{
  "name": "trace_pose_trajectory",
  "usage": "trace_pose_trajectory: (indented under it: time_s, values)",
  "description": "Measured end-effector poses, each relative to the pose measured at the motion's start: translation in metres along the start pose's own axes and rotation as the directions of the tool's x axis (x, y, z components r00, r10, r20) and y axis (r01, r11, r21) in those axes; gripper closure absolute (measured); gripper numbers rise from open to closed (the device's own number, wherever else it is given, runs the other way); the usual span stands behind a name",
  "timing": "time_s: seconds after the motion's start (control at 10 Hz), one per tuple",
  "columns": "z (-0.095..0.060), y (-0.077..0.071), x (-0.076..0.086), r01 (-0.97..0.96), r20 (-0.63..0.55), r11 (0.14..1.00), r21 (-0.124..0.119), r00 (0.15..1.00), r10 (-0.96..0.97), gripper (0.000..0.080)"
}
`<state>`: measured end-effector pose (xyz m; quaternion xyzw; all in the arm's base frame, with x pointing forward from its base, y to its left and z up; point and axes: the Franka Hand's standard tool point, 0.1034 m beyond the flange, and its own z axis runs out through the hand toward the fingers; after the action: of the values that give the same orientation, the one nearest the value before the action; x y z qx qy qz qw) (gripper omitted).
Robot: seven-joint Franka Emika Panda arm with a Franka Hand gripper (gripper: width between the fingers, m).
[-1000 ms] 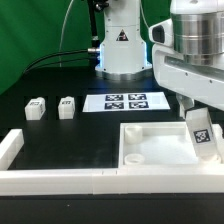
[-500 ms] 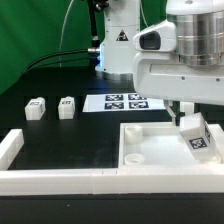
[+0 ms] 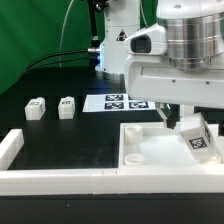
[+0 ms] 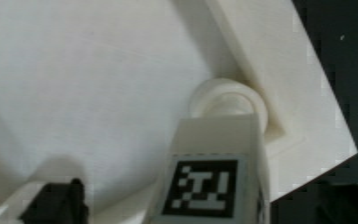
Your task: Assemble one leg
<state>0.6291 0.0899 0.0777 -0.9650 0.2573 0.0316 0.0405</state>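
Two spare legs (image 3: 37,107) sit at 9 o'clock on the worktop, untouched. Tray (image 3: 165,150) at 4 o'clock. The leg (image 3: 200,136) leans tilted at its 4 o'clock corner, looks unseated yet. Jaws spread wide, gripping nothing.

The white leg (image 3: 200,135) at the end effector (image 4: 202,205) carries 1 black-and-white square tag; the tray (image 3: 150,135) is white, the bench (image 3: 70,140) black, the backdrop (image 3: 25,40) green.
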Motion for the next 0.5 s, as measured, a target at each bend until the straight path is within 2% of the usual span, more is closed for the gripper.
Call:
trace_pose_trajectory:
  time_s: [0.2, 0.5]
  values:
    - [-0.0029, -0.0052, 0.0064, 0.045, -0.011, 0.999, 0.006, 0.999, -0.045, 0.0151]
    - [-0.0035, -0.0093, 0.0066, 0.166, -0.018, 0.986, 0.007, 0.986, -0.166, 0.0151]
